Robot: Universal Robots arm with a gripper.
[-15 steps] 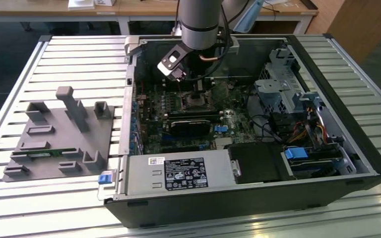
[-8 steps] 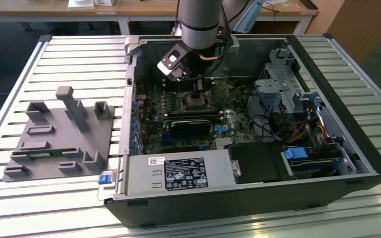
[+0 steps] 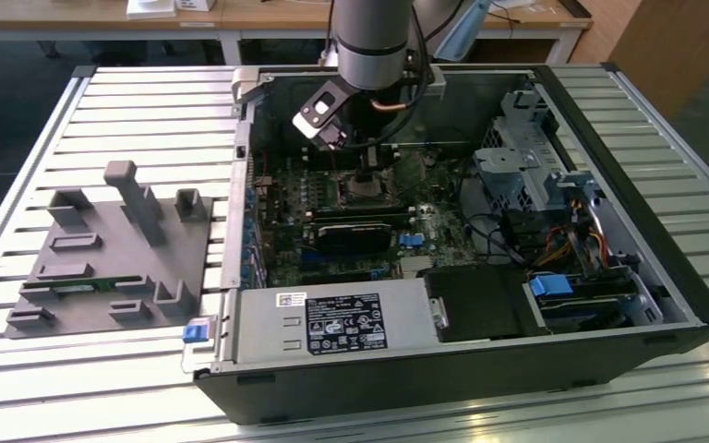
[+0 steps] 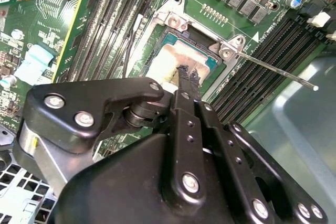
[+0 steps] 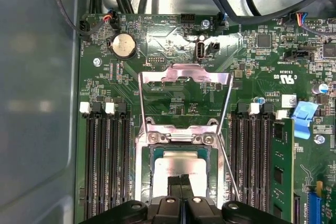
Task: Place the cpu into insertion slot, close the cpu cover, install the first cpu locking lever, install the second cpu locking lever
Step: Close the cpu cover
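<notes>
The cpu (image 5: 184,167), a pale square chip, lies in the insertion slot (image 5: 156,156) on the green motherboard; it also shows in the second wrist view (image 4: 170,59). My gripper (image 4: 187,74) hangs right over it, fingers shut together, tips at or just above the chip's top, holding nothing. In the first wrist view my gripper (image 5: 181,184) covers the chip's near edge. The cpu cover (image 5: 184,74), a silvery frame, is swung open away from the socket. A thin locking lever (image 4: 273,69) stands free beside the socket. In the exterior view the gripper (image 3: 367,171) is inside the open case.
Long black memory slots (image 5: 107,166) flank the socket, with one stick seated (image 5: 278,169). Cables (image 5: 247,3) run along the case wall. The power supply (image 3: 330,323) and drive cage (image 3: 539,175) crowd the case. A grey fixture tray (image 3: 108,249) lies at the exterior view's left.
</notes>
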